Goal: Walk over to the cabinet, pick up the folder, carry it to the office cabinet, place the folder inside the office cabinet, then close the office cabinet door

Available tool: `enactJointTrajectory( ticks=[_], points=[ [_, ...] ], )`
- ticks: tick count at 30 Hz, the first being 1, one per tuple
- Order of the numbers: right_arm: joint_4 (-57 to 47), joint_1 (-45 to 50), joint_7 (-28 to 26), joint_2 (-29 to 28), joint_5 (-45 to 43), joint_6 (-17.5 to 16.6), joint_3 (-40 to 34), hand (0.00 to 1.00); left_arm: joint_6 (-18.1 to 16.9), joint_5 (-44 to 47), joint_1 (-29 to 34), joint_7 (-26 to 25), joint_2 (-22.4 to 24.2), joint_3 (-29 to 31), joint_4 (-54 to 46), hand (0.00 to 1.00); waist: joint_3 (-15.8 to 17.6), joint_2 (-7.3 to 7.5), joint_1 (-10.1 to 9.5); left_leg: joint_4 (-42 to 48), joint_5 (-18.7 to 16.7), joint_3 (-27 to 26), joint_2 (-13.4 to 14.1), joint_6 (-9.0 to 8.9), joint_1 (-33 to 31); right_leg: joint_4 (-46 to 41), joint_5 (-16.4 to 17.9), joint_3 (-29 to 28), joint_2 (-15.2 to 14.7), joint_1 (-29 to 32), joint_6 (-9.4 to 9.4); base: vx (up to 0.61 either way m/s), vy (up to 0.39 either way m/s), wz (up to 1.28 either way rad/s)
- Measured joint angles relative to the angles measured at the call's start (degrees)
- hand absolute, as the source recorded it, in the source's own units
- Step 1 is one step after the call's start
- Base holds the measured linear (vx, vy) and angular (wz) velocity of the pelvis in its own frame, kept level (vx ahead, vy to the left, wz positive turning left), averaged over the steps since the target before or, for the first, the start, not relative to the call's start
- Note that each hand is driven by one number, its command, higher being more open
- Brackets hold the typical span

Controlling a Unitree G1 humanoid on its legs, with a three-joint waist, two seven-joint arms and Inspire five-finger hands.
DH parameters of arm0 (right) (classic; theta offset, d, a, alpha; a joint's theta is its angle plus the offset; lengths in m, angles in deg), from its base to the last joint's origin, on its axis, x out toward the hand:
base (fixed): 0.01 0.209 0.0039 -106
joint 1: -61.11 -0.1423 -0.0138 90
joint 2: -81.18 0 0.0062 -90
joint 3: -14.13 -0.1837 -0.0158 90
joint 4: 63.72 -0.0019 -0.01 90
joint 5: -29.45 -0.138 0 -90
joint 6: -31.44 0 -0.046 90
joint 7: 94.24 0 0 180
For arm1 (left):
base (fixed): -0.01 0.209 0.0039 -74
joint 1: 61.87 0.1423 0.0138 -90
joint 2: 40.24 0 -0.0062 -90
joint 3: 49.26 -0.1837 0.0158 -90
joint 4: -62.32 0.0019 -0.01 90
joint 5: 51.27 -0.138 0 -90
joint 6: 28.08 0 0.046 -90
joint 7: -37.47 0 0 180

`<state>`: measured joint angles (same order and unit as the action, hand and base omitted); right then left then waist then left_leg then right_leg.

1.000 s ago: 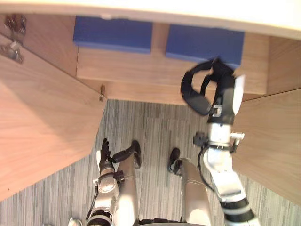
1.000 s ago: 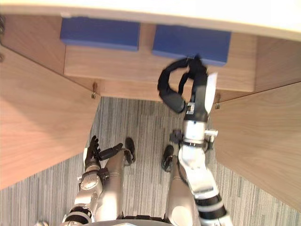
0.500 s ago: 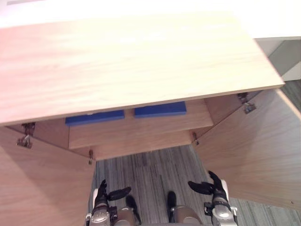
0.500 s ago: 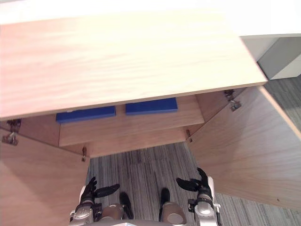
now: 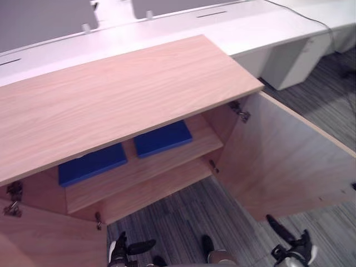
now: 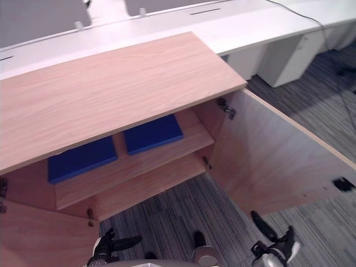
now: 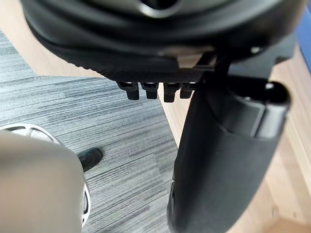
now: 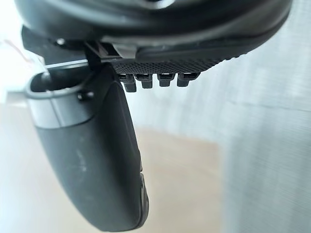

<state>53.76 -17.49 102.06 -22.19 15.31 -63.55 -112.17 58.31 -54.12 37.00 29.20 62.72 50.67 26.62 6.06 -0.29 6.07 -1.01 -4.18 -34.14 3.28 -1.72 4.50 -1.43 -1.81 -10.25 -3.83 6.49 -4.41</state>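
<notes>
Folders lie flat inside the office cabinet [image 5: 111, 94], two of them, both blue: the left folder [image 5: 92, 164] and the right folder [image 5: 162, 137]. They rest side by side on the one shelf [image 5: 150, 172] of the cabinet, under its wooden top, with a narrow gap between them, so they do not touch. The cabinet has two doors and both stand open: the right door [image 5: 278, 161] swings out wide from the cabinet's right side, and the left door [image 5: 50, 245] shows at the cabinet's left front corner.

Both hands hang low in front of the cabinet, above the grey striped carpet [image 5: 183, 217] and well apart from the shelf. The left hand [image 5: 119, 248] is before the left half of the cabinet, its fingers straight and its thumb spread to the side, holding nothing. The right hand [image 5: 295, 250] is below the edge of the right door, fingers also loose and spread, and it too is empty. Behind the cabinet runs one long white desk [image 5: 250, 25].
</notes>
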Motion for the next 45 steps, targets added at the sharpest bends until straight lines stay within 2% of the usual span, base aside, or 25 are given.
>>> enactJointTrajectory(
  ticks=[2, 7, 10, 12, 15, 21, 24, 25, 28, 29, 30, 31, 33, 34, 36, 40, 42, 43, 45],
  points=[
    [-1.5, -2.1, 0.0, 4.0, -0.9, -0.7, -1.1, 1.00, -0.3, -0.9, 0.5, 0.9, -0.3, -0.3, 0.0, 1.00, -0.3, -0.06, 1.02, 0.2, -0.7, -2.8, -0.4, -0.08, 0.1, 0.4, -0.8, -3.1, 0.3, 1.3, -0.23, -0.03, -0.008, -0.60],
    [-0.6, -10.1, -1.5, 11.9, -4.2, -0.9, 1.0, 1.00, -1.2, -1.4, 0.5, 2.1, -1.5, -2.7, 0.0, 1.00, 0.1, -0.87, 1.64, 3.4, -2.8, -5.4, -0.7, 0.80, -1.3, 0.9, -2.6, -7.9, 0.6, 3.5, -1.64, 0.03, -0.018, -0.54],
    [2.4, -17.0, -3.6, 19.2, -4.8, -2.0, 6.5, 1.00, -2.0, -1.4, 0.3, 2.4, -2.2, -4.3, 0.0, 1.00, 1.1, -2.31, 1.84, 5.6, -4.5, -5.7, -0.9, 1.52, -3.4, 1.6, -3.7, -10.9, 0.6, 5.6, -2.35, 0.06, -0.027, -0.49],
    [5.5, -22.1, -5.0, 24.0, -4.8, -2.2, 10.8, 1.00, -2.3, -1.4, 0.0, 2.4, -2.4, -5.6, 0.0, 1.00, 2.2, -4.03, 1.90, 6.6, -5.5, -5.7, -0.9, 1.55, -4.5, 1.7, -4.0, -11.8, 0.6, 6.7, -2.60, 0.05, -0.021, -0.26],
    [9.3, -26.6, -6.2, 27.7, -4.8, -2.3, 15.7, 1.00, -3.1, -1.3, -0.1, 2.4, -2.4, -7.3, -0.1, 1.00, 3.3, -5.78, 1.79, 7.5, -6.2, -5.7, -0.7, 1.36, -5.3, 1.6, -4.1, -12.0, 0.6, 7.4, -2.70, 0.04, -0.015, -0.06],
    [10.5, -28.0, -6.9, 29.8, -5.0, -2.3, 18.6, 1.00, -3.5, -1.3, -0.3, 2.6, -2.3, -9.3, -0.4, 1.00, 4.8, -6.22, 2.06, 8.2, -6.5, -5.1, -0.3, 1.29, -6.2, 1.6, -4.2, -11.9, 0.5, 7.9, -2.88, 0.00, -0.016, 0.01],
    [7.0, -25.5, -6.1, 29.2, -4.9, -2.0, 19.2, 1.00, -3.9, -1.4, -0.3, 2.6, -2.0, -9.3, -0.5, 1.00, 4.8, -6.19, 2.35, 8.5, -6.5, -4.1, -0.2, 1.29, -6.6, 1.6, -4.2, -11.4, 0.4, 7.9, -2.89, -0.01, -0.022, 0.08],
    [2.4, -22.5, -5.2, 27.4, -4.9, -1.7, 18.5, 1.00, -3.9, -1.4, -0.4, 2.6, -1.9, -9.1, -0.5, 1.00, 4.8, -6.11, 2.36, 8.8, -6.5, -3.8, -0.1, 1.39, -6.8, 1.7, -4.3, -11.4, 0.5, 7.9, -3.04, -0.01, -0.032, 0.07],
    [-11.8, -14.1, -3.1, 18.7, -3.3, -1.6, 16.7, 1.00, -3.5, -1.8, -0.4, 2.3, -1.0, -7.2, -0.3, 1.00, 4.9, -6.00, 3.02, 9.2, -6.6, -3.3, 0.4, 1.43, -6.9, 1.8, -4.6, -11.4, 0.5, 7.7, -3.06, 0.00, -0.011, -0.01],
    [-19.3, -9.2, -2.4, 12.4, -1.3, -1.6, 16.9, 1.00, -3.3, -2.1, -0.5, 2.0, -0.5, -6.3, -0.3, 1.00, 5.1, -5.72, 3.40, 9.6, -6.6, -3.0, 0.8, 1.43, -6.8, 1.9, -4.8, -11.4, 0.9, 7.4, -2.95, 0.00, -0.036, -0.04],
    [-22.2, -7.0, -2.3, 9.7, -0.6, -1.6, 17.3, 1.00, -3.1, -2.8, -0.6, 2.0, -0.3, -5.9, -0.3, 1.00, 5.2, -5.55, 3.50, 9.7, -6.6, -2.9, 0.9, 1.43, -6.6, 1.9, -4.9, -11.4, 0.9, 7.1, -2.90, -0.01, -0.049, -0.03],
    [-25.7, -4.0, -2.0, 6.4, 0.4, -1.7, 18.9, 1.00, -3.0, -3.0, -0.8, 2.0, -0.1, -5.7, -0.2, 1.00, 5.5, -5.18, 3.86, 10.1, -6.6, -2.8, 1.2, 1.40, -6.4, 2.3, -5.2, -11.4, 1.1, 6.7, -2.78, -0.02, -0.036, -0.03],
    [-33.6, 5.7, -1.3, 0.0, 2.7, -2.4, 26.8, 1.00, -2.6, -4.0, -1.4, 1.7, -0.1, -5.1, 0.0, 1.00, 6.3, -3.86, 4.71, 11.8, -7.4, -2.8, 2.4, 1.16, -6.4, 2.5, -5.8, -11.7, 1.7, 6.0, -2.43, -0.06, -0.053, -0.09],
    [-35.2, 8.4, -1.3, -1.0, 3.1, -2.8, 29.4, 1.00, -2.3, -4.0, -1.6, 1.4, 0.0, -5.0, 0.1, 1.00, 6.5, -3.50, 4.87, 12.4, -7.9, -2.9, 2.8, 0.64, -6.3, 2.5, -5.9, -11.8, 1.9, 5.8, -2.35, -0.09, -0.060, -0.14],
    [-39.7, 18.2, -1.3, -2.9, 3.7, -4.3, 39.5, 1.00, -1.7, -4.0, -2.2, 0.8, 0.5, -4.9, 0.0, 1.00, 6.7, -2.43, 4.99, 16.3, -9.5, -3.2, 5.0, 0.27, -6.9, 2.2, -6.3, -11.9, 3.0, 5.1, -2.09, -0.08, -0.057, -0.14],
    [-42.7, 25.7, -1.3, -2.0, 4.6, -4.3, 52.7, 1.00, -0.5, -4.0, -5.8, -0.6, 0.2, -6.7, 0.0, 1.00, 8.1, -0.44, 3.91, 23.7, -11.5, -2.4, 9.0, 0.47, -9.5, -0.6, -6.3, -11.1, 5.0, 6.0, -2.11, -0.11, -0.067, 0.01],
    [-42.7, 25.6, -1.4, -0.2, 5.0, -3.4, 57.7, 1.00, -0.3, -4.0, -9.0, -0.6, -0.2, -9.3, 0.0, 1.00, 9.1, 0.67, 2.45, 26.7, -12.1, -0.4, 10.1, 0.39, -11.8, -2.4, -5.9, -9.2, 5.4, 6.9, -2.40, -0.16, -0.065, 0.46],
    [-42.5, 24.2, -2.1, 0.6, 5.3, -2.5, 60.4, 1.00, -0.3, -4.0, -11.2, -0.5, -0.1, -10.6, -0.2, 1.00, 9.9, 0.91, 1.52, 28.5, -12.5, 2.1, 10.5, 1.00, -13.8, -3.6, -5.3, -7.0, 5.1, 7.6, -2.28, -0.22, -0.057, 0.87],
    [-40.5, 18.1, -4.5, 2.0, 5.5, -1.0, 63.5, 1.00, -0.3, -4.1, -13.5, -0.5, 0.0, -12.0, -0.1, 1.00, 10.8, 1.16, -0.24, 30.2, -12.4, 5.7, 10.4, 0.97, -16.2, -4.7, -4.7, -3.7, 4.5, 7.9, -1.45, -0.19, -0.044, 0.88]
  ],
)
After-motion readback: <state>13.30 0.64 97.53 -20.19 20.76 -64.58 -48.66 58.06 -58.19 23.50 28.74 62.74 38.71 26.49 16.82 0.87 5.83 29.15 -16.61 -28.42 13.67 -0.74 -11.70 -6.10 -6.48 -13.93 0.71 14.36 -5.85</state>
